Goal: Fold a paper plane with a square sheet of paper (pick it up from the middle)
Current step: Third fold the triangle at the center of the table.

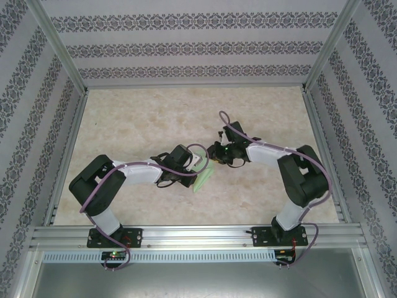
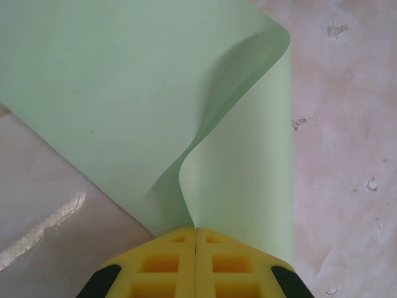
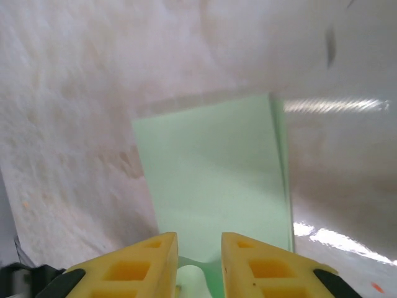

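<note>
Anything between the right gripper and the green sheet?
Nothing visible. The sheet lies directly ahead of the right gripper, and its near edge reaches into the gap between the parted jaws. The left gripper is clamped shut on the sheet from the opposite side, clear of that approach.

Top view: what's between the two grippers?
The green paper, seen in the top view. It is pinched in the shut left gripper and reaches into the right gripper's open gap, as both wrist views show.

A robotics lab test cell: aluminium frame posts (image 1: 57, 46), patterned wall panels (image 1: 192, 49) around the marbled tabletop (image 1: 142, 118) under the jaws, arms (image 1: 298, 180) bolted to a slotted rail (image 1: 198, 236).
</note>
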You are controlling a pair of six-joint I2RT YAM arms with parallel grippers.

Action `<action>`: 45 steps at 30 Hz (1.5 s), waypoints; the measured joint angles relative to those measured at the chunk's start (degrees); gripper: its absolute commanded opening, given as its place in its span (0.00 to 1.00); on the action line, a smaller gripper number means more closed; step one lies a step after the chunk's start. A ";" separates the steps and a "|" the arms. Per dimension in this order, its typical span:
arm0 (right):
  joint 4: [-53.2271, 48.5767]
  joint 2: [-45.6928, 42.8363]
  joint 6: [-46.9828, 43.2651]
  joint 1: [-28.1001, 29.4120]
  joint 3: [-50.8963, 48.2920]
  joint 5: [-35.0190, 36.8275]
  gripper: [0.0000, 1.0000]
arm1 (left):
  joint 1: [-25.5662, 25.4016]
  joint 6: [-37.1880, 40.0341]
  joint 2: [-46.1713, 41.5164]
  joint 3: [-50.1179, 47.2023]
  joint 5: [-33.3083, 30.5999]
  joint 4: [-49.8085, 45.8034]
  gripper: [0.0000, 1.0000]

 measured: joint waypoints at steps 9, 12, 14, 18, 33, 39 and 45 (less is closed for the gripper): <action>2.93 -6.88 3.17 1.07 -8.17 0.11 0.12 | 0.00 0.00 0.00 0.00 0.00 0.02 0.00; 4.87 -6.88 4.52 3.89 -9.99 -0.42 0.06 | 0.00 0.00 0.00 0.00 0.00 0.02 0.00; 6.60 -6.88 5.60 5.22 -11.13 -1.07 0.05 | 0.00 0.00 0.00 0.00 0.00 0.02 0.00; 10.34 -6.01 7.78 6.36 -12.24 -2.43 0.04 | 0.00 0.00 0.00 0.00 -0.02 0.02 0.00; 16.94 0.20 9.46 7.19 -14.82 -3.23 0.04 | 0.00 0.09 0.26 0.39 -0.02 -0.13 0.00; 16.70 0.39 9.25 7.19 -14.82 -2.82 0.06 | 0.00 0.24 0.48 0.59 0.00 -0.15 0.00; 16.33 0.46 9.01 7.19 -14.80 -2.32 0.06 | 0.00 0.44 0.63 0.79 0.00 -0.17 0.00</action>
